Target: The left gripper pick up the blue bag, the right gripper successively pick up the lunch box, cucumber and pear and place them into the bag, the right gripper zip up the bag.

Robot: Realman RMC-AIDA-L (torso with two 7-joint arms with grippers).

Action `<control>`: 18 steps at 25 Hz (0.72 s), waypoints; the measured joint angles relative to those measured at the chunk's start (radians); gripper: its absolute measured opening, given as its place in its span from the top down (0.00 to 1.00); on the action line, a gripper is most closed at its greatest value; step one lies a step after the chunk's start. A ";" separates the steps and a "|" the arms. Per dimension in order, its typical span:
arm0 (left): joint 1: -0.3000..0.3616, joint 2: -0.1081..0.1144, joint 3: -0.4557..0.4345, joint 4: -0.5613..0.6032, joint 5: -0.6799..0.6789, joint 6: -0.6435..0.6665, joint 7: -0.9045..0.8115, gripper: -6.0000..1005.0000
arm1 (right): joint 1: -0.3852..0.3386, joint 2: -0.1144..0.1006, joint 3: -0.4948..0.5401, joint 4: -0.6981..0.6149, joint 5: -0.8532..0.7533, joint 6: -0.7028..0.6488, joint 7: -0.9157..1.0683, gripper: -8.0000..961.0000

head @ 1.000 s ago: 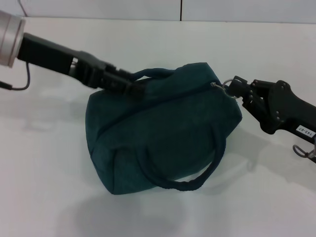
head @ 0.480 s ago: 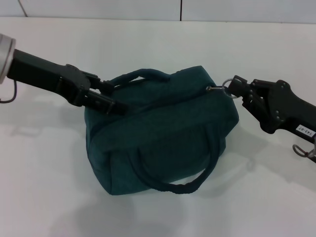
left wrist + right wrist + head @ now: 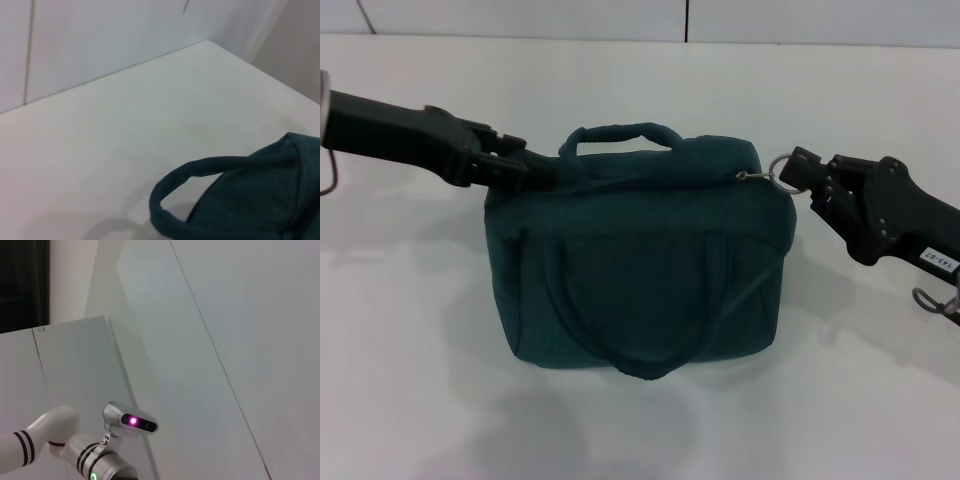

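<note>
- One blue bag [image 3: 640, 270] stands on the one white bench [image 3: 420, 380].
- Two looped handles show on it: one [image 3: 620, 135] at the top, one [image 3: 640, 360] on the near side.
- One metal zipper ring [image 3: 772, 176] shows.
- Two claws: the left claw [image 3: 535, 170] and the right claw [image 3: 800, 175].

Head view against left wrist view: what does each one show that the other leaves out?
Only the head view shows the whole blue bag sitting upright on the table, the left claw at the bag's upper left corner, the right claw at the metal zipper ring, and the front handle. Only the left wrist view shows the table's far corner against the wall. Both share the bag's top handle and the white tabletop.
</note>
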 joint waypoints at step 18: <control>0.008 0.006 -0.032 -0.006 0.000 0.001 0.038 0.45 | -0.013 -0.007 0.025 0.005 0.028 -0.035 -0.003 0.98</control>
